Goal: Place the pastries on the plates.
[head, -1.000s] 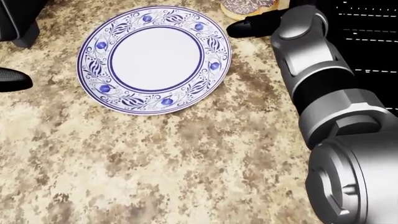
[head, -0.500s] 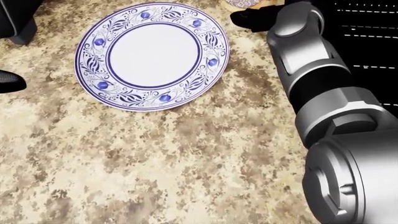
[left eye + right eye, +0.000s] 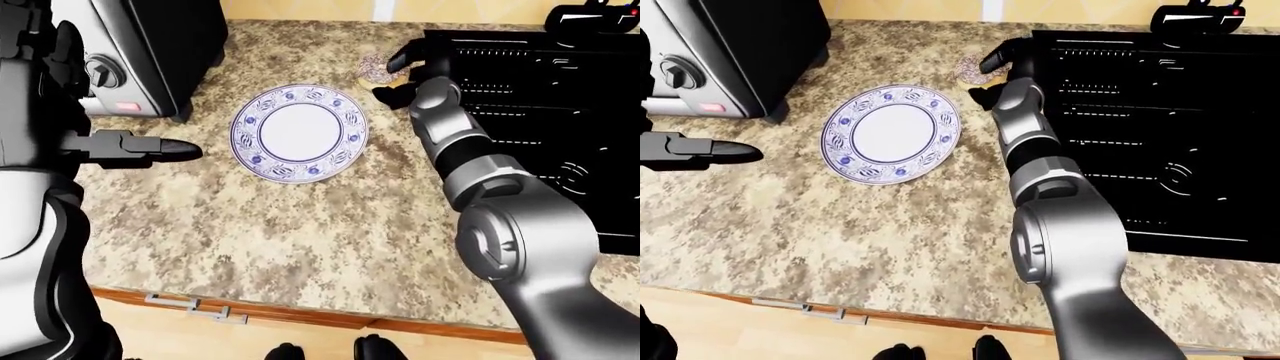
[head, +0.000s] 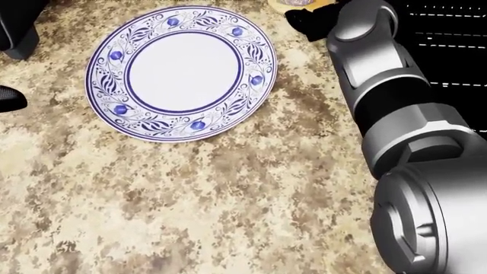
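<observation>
A white plate with a blue floral rim (image 3: 298,133) lies flat on the speckled stone counter (image 3: 300,225). A sprinkled round pastry (image 3: 373,66) lies on the counter above and right of the plate, beside the stove's edge. My right hand (image 3: 398,73) reaches to the pastry; its black fingers (image 3: 404,53) stand spread about the pastry's right side, without a clear grip. In the head view only a sliver of the pastry (image 4: 293,3) shows at the top edge. My left hand (image 3: 165,149) hovers left of the plate, fingers stretched straight and empty.
A silver and black toaster oven (image 3: 140,52) stands at the upper left, close to the plate. A black stove (image 3: 540,112) fills the right side, with a dark object (image 3: 590,15) at its top. The counter's edge and a drawer handle (image 3: 195,307) lie at the bottom.
In the head view my right hand is still beside the pastry. The pastry has shifted slightly away from the plate, so it is almost out at the top. The plate has not been touched.
</observation>
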Controlling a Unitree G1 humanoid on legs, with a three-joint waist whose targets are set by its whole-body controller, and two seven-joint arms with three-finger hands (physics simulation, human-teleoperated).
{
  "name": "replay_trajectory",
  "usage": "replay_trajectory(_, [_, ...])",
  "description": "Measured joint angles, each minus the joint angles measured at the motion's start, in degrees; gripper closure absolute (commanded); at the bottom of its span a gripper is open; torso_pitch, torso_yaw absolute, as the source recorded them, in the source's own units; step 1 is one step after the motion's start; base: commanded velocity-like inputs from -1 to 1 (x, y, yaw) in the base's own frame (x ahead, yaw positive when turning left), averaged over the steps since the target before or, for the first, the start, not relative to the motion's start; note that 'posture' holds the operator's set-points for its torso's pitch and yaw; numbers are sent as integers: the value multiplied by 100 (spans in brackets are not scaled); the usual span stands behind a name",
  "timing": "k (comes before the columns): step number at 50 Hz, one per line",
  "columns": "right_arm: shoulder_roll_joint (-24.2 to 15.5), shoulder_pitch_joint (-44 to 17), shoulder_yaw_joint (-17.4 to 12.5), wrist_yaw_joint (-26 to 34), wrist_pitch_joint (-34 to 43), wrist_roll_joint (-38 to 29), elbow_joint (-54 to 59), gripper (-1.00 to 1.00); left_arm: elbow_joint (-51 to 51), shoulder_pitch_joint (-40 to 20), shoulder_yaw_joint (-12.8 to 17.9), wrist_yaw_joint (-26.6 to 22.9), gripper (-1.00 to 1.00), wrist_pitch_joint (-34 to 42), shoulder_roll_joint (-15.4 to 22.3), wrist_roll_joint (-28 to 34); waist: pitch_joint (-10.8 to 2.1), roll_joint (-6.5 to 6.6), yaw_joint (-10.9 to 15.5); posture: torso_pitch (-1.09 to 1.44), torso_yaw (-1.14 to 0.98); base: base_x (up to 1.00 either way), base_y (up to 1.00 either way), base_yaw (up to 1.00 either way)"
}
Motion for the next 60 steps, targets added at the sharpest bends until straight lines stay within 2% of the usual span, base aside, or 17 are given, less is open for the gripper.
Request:
replay_trajectory(24, [-103,-162,37,-3,-315,-121,83,100,-43,40,-19,18,-100,49,-12,-6,98,-10,38,38,0,0,0,0])
replay_trajectory(32, [-161,-283,70,141,-409,-95,76,100,-78,20,-32,-5,-100,79,-27,-7,69,-20,43,32,0,0,0,0])
replay_trajectory(41, [-248,-444,177,742,-631,-147,63,100,5,-82,-65,-1,-100,85,11,-4,-158,-18,28,23,0,0,0,0])
replay_trajectory(51, [-298,-634,182,1717,-1003,11,-13,100,-6,-95,-105,-16,-100,72,-4,38,-558,-8,5,13,0,0,0,0])
replay_trajectory(60, [-294,-580,310,2675,-1324,63,-43,100,-109,-89,-76,-20,-100,130,-10,56,-909,25,-7,4,0,0,0,0])
